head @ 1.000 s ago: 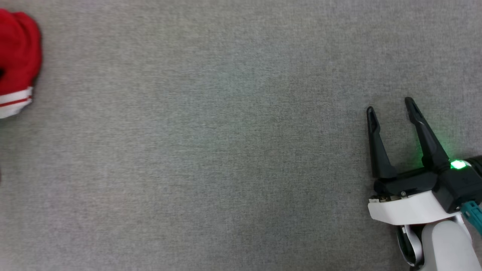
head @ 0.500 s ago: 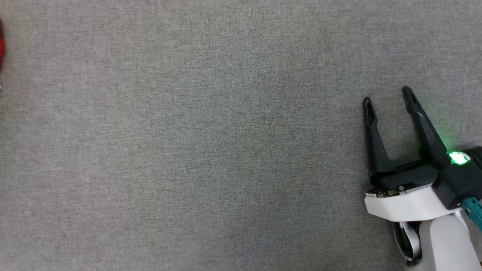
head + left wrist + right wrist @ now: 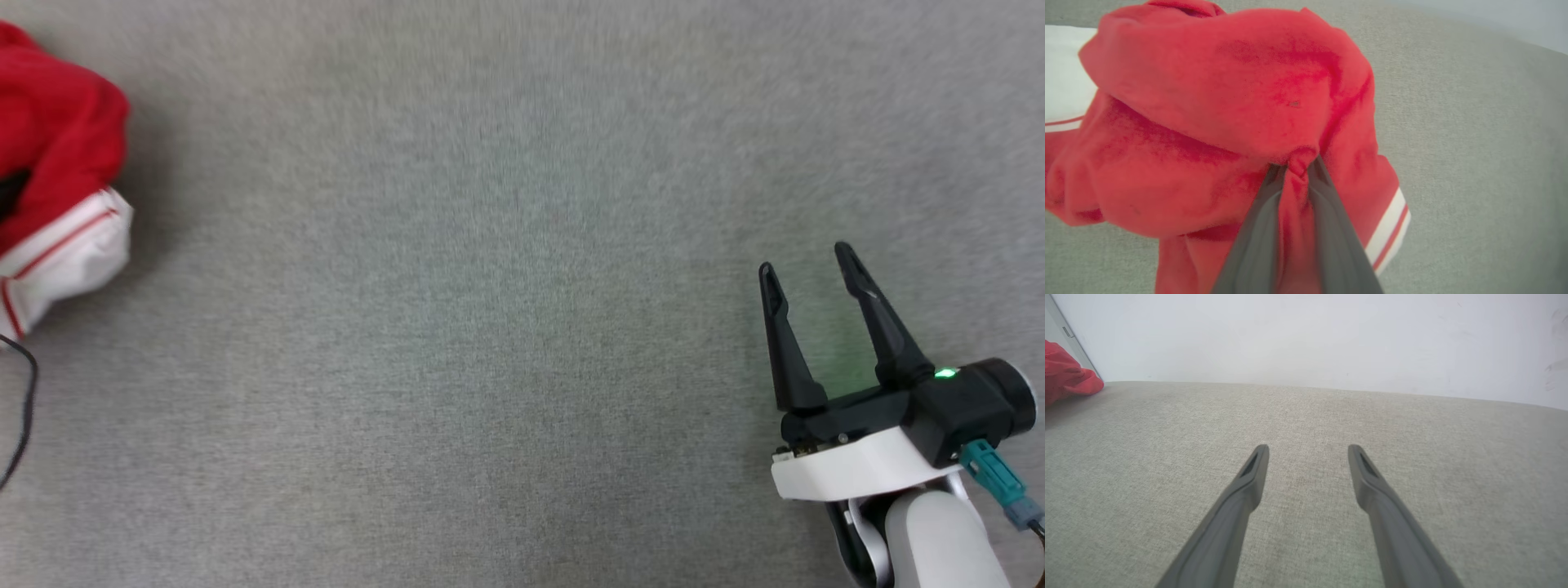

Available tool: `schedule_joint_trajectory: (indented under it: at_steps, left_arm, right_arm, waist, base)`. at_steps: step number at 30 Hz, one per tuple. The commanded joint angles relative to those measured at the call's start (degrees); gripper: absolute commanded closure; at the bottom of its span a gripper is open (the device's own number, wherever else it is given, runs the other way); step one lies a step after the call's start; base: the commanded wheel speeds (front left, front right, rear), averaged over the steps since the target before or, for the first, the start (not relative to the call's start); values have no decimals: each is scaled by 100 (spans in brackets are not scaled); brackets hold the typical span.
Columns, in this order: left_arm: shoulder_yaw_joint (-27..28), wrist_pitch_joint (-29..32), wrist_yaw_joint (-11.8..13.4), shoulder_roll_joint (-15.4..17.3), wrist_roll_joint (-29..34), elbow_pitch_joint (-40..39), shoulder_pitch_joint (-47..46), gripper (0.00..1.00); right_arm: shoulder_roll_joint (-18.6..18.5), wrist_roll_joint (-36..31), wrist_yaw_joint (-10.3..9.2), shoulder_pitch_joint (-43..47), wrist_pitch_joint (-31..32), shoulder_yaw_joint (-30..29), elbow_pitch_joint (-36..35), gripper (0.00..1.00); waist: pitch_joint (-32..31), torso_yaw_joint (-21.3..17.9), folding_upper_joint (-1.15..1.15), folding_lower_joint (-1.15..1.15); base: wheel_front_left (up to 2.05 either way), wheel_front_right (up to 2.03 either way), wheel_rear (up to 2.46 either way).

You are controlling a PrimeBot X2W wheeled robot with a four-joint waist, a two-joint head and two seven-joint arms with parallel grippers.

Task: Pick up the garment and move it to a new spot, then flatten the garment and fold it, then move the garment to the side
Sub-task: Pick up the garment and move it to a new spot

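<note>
The garment point(image 3: 1229, 81) is a crumpled red bundle with a white, red-striped sleeve trim point(image 3: 1388, 232). In the left wrist view my left gripper point(image 3: 1298, 161) is shut on a pinched fold of its red cloth. The head view has the garment point(image 3: 57, 155) at the far left edge, with its white sleeve point(image 3: 65, 261) below the red. My right gripper point(image 3: 804, 259) stands open at the lower right over bare grey cloth, far from the garment. In the right wrist view the right gripper point(image 3: 1308, 449) holds nothing, and the garment point(image 3: 1065, 377) peeks in at the far left.
A grey fabric surface point(image 3: 490, 327) spreads across the whole work area. A thin black cable point(image 3: 26, 408) hangs at the left edge. A white wall point(image 3: 1306, 335) rises behind the surface's far edge, with a grey frame point(image 3: 1061, 330) at its left.
The head view has shifted between frames. The garment slipped almost out of the left edge half a second ago and now reaches further in and looks larger. My right gripper stays open.
</note>
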Motion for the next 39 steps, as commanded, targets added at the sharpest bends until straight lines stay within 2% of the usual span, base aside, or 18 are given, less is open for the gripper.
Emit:
schedule_joint_trajectory:
  at_steps: [1,9,12,18,19,22,23,26,27,32,36,37,38,39]
  left_arm:
    - [13,-10,-10,-20,-98,-282,183,100]
    - [-343,-73,226,-640,-165,-1567,590,100]
    - [-615,-204,333,-1015,-88,-1886,638,100]
    - [-1508,-591,569,-2084,241,-2151,721,100]
    - [-1508,-591,569,-2084,241,-2151,721,100]
    - [-1940,-870,637,-2618,467,-1966,734,100]
    - [-2161,-1075,661,-2931,608,-1753,667,100]
    - [-2440,-1365,631,-3335,821,-1330,463,100]
    - [-2440,-1365,631,-3335,821,-1330,463,100]
    - [-2748,-1864,688,-3837,1222,-541,27,100]
    - [-3008,-2371,689,-4018,1631,221,-362,100]
    - [-3093,-2512,696,-4046,1749,422,-441,76]
    - [-3185,-2641,673,-4073,1844,633,-494,0]
    - [-3262,-2772,642,-4091,1917,813,-544,0]
  right_arm:
    - [-13,62,-6,83,-10,21,41,0]
    - [-11,202,-5,273,-10,113,166,0]
    - [-15,234,-6,334,-10,123,186,0]
    - [-13,263,-6,394,-9,39,206,0]
    - [-13,263,-6,394,-9,39,206,0]
    - [-11,300,-5,355,-9,27,187,0]
    - [-11,308,-5,320,-10,27,169,0]
    - [-12,346,-6,259,-10,20,138,0]
    - [-12,346,-6,259,-10,20,138,0]
    - [-11,490,-5,150,-10,-13,88,0]
    - [-9,585,-5,95,-10,66,111,0]
    - [-8,602,-5,73,-9,101,107,0]
    - [-8,618,-5,57,-10,136,102,0]
    - [-9,641,-5,54,-10,178,95,0]
  waist:
    - [-457,-20,0,-1]
    - [-1119,-58,0,-1]
    - [-1304,-130,0,-1]
    - [-1525,-318,0,-1]
    - [-1525,-318,0,-1]
    - [-1550,-495,0,-1]
    - [-1534,-630,0,-1]
    - [-1447,-859,0,-1]
    - [-1447,-859,0,-1]
    - [-1193,-1286,0,-1]
    - [-983,-1581,0,-1]
    - [-933,-1637,0,-1]
    - [-892,-1687,0,-1]
    - [-860,-1730,0,-1]
  base:
    - [0,0,0]
    - [0,0,0]
    - [0,0,0]
    - [0,0,0]
    - [0,0,0]
    - [0,0,0]
    - [0,0,0]
    - [0,0,0]
    - [0,0,0]
    - [0,0,0]
    - [0,0,0]
    - [0,0,0]
    - [0,0,0]
    - [0,0,0]
